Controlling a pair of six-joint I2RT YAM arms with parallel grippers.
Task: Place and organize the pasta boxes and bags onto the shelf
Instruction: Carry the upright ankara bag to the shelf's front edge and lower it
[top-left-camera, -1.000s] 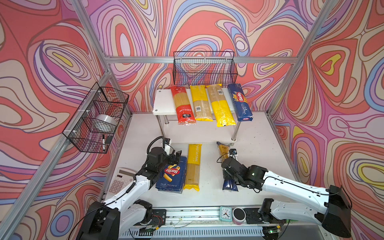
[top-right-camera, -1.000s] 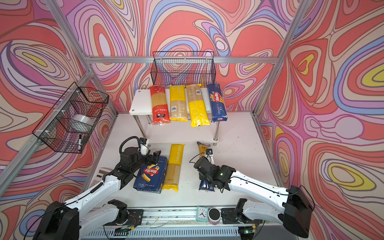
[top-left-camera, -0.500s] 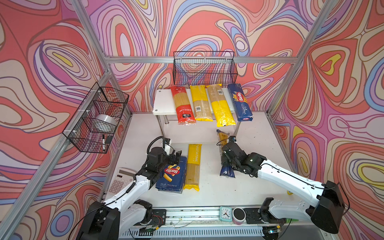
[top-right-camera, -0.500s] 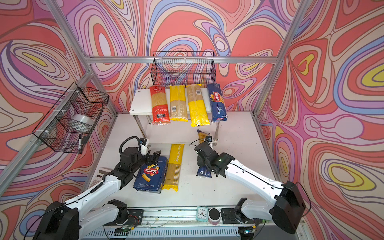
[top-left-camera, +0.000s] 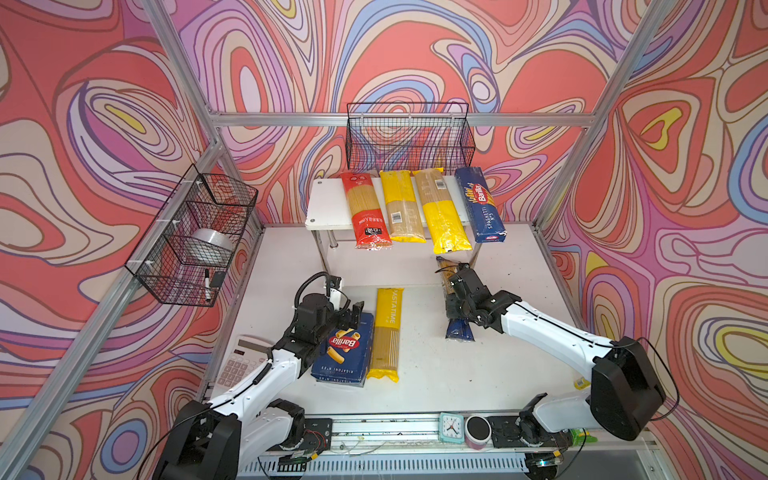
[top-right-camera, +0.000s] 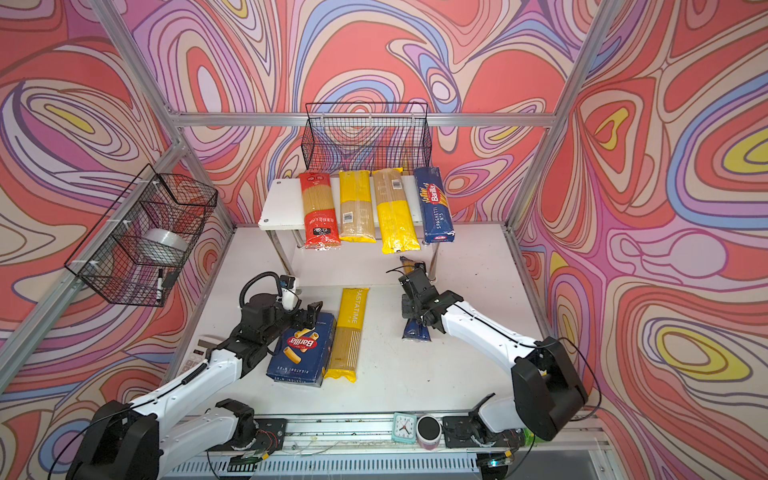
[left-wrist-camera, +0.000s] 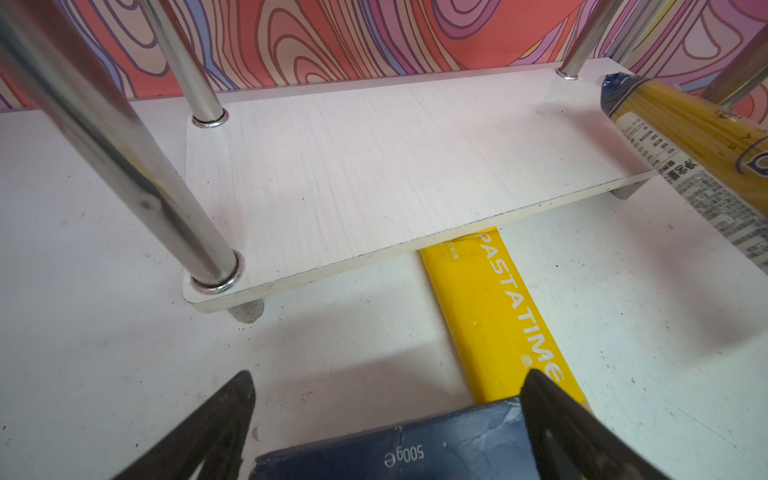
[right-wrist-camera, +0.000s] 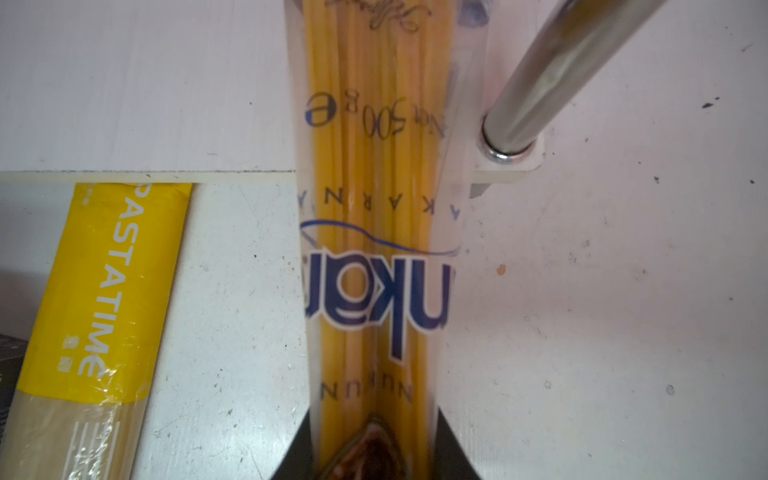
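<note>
Beside a chrome shelf leg (right-wrist-camera: 552, 75), right pincer (right-wrist-camera: 374, 444) pinches the glossy blue bag (right-wrist-camera: 374, 232); left pincer (left-wrist-camera: 386, 374) spread over cardboard box (left-wrist-camera: 395, 457).

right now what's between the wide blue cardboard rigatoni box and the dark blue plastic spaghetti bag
The yellow plastic PASTATIME bag, then bare tabletop, in both top views.

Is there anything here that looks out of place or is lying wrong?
Yes. The yellow PASTATIME bag lies on the table with its far end pushed under the shelf's lower board, not on it, so it looks tucked beneath the shelf rather than stored.
</note>
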